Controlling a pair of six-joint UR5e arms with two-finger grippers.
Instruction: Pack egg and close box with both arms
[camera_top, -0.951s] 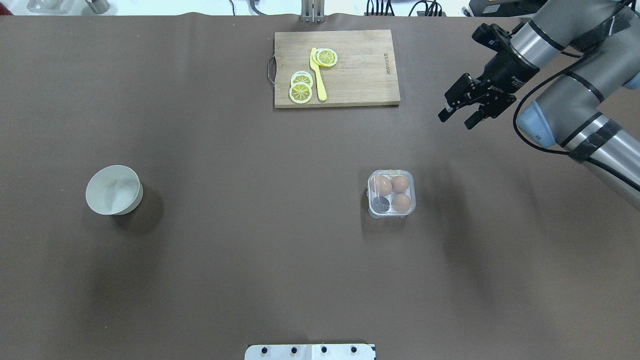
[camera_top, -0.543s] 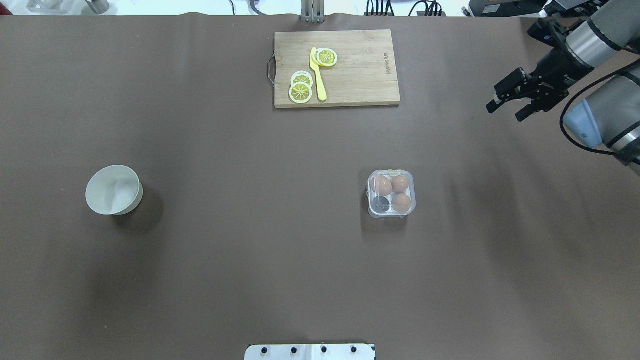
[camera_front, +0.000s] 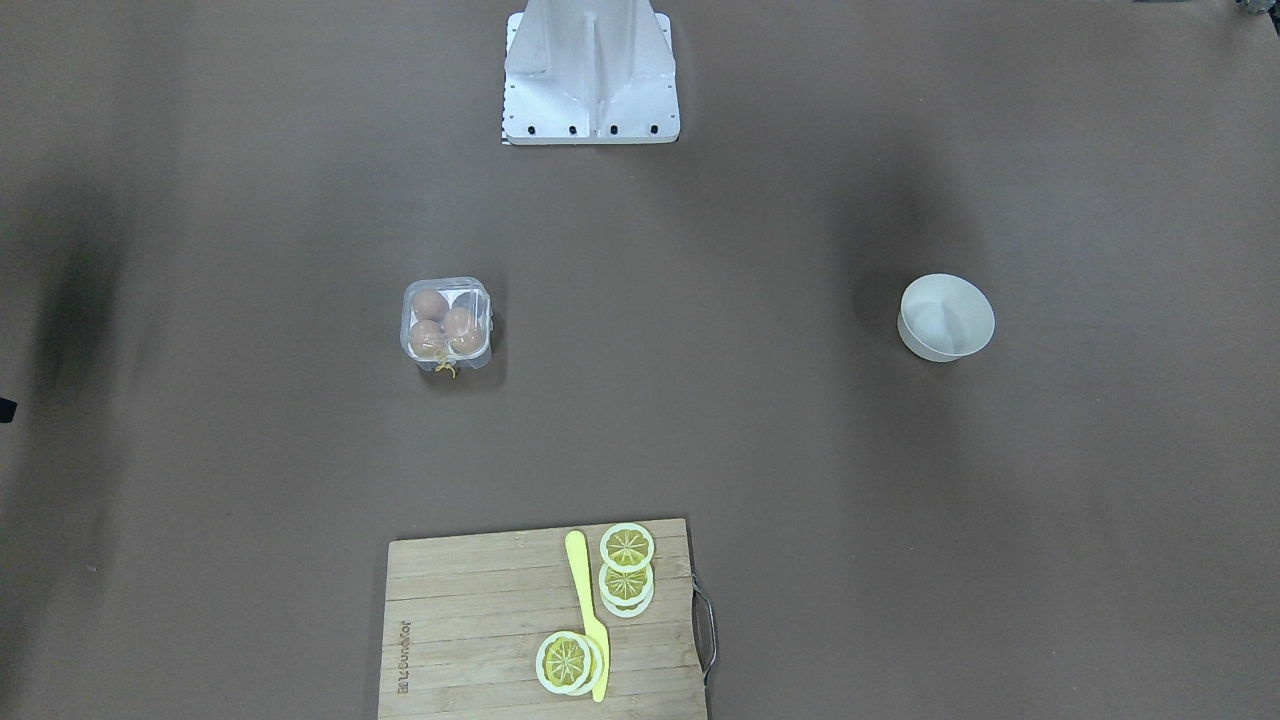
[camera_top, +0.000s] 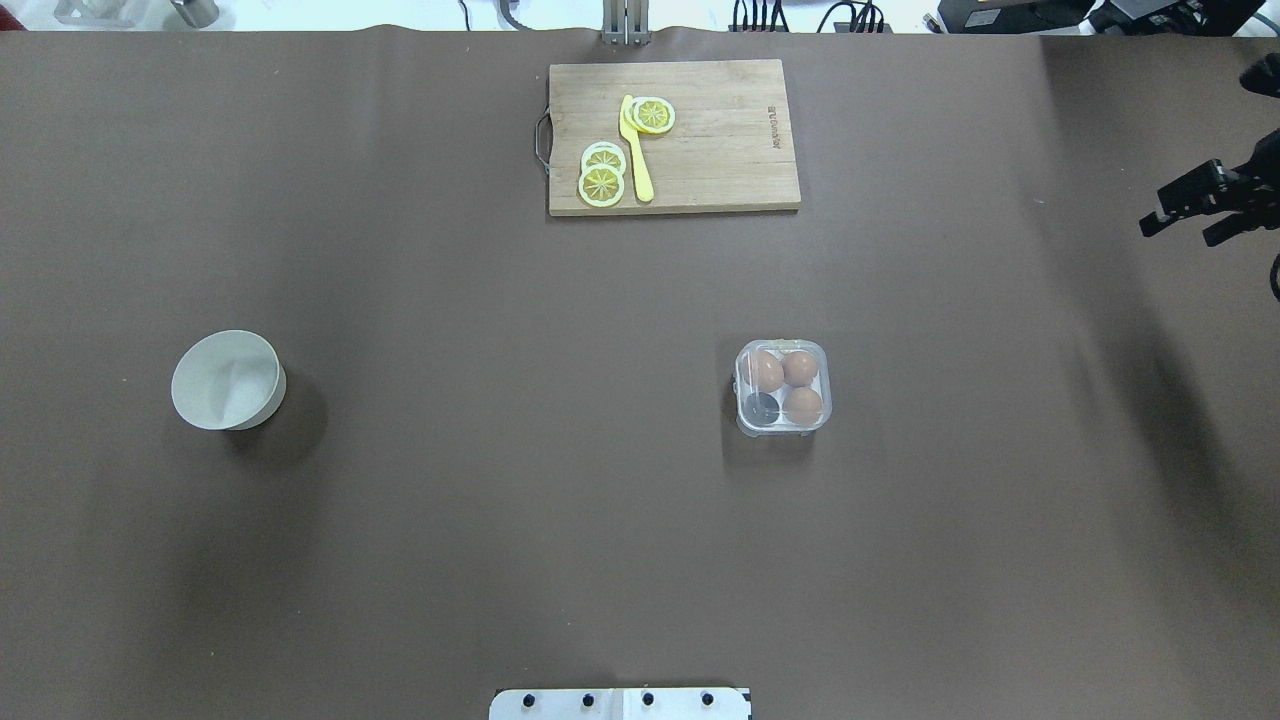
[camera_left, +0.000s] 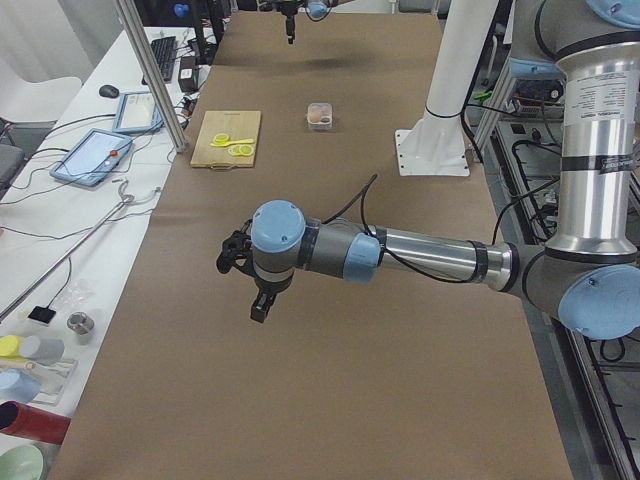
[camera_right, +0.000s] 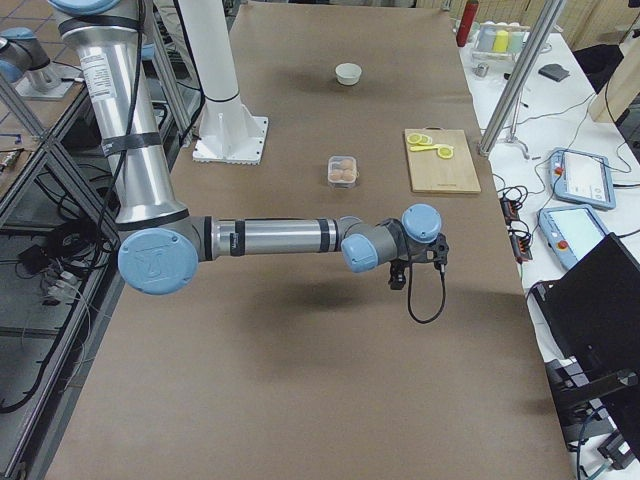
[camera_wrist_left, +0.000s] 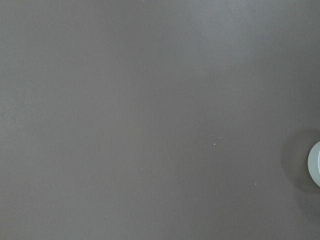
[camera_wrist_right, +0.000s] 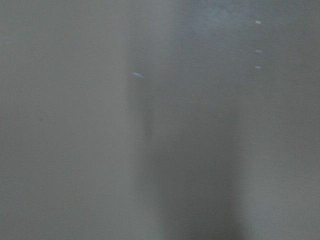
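The clear four-cell box (camera_top: 781, 386) stands right of the table's centre, and it also shows in the front-facing view (camera_front: 446, 324). It holds three brown eggs (camera_top: 799, 367); its near-left cell is empty. Its clear lid seems to lie down over the cells, with yellow string (camera_front: 444, 367) at its far side. My right gripper (camera_top: 1180, 232) is open and empty at the overhead view's right edge, far from the box. My left gripper (camera_left: 260, 300) shows only in the exterior left view, above bare table; it is open.
A round white bowl (camera_top: 226, 380) stands at the table's left. A wooden cutting board (camera_top: 720, 140) with lemon slices (camera_top: 601, 184) and a yellow knife (camera_top: 637, 150) lies at the far middle. The white base plate (camera_top: 620, 704) is at the near edge.
My right arm has pulled back to the right, so only its gripper still shows at the overhead view's edge. The box, eggs and bowl have not moved.
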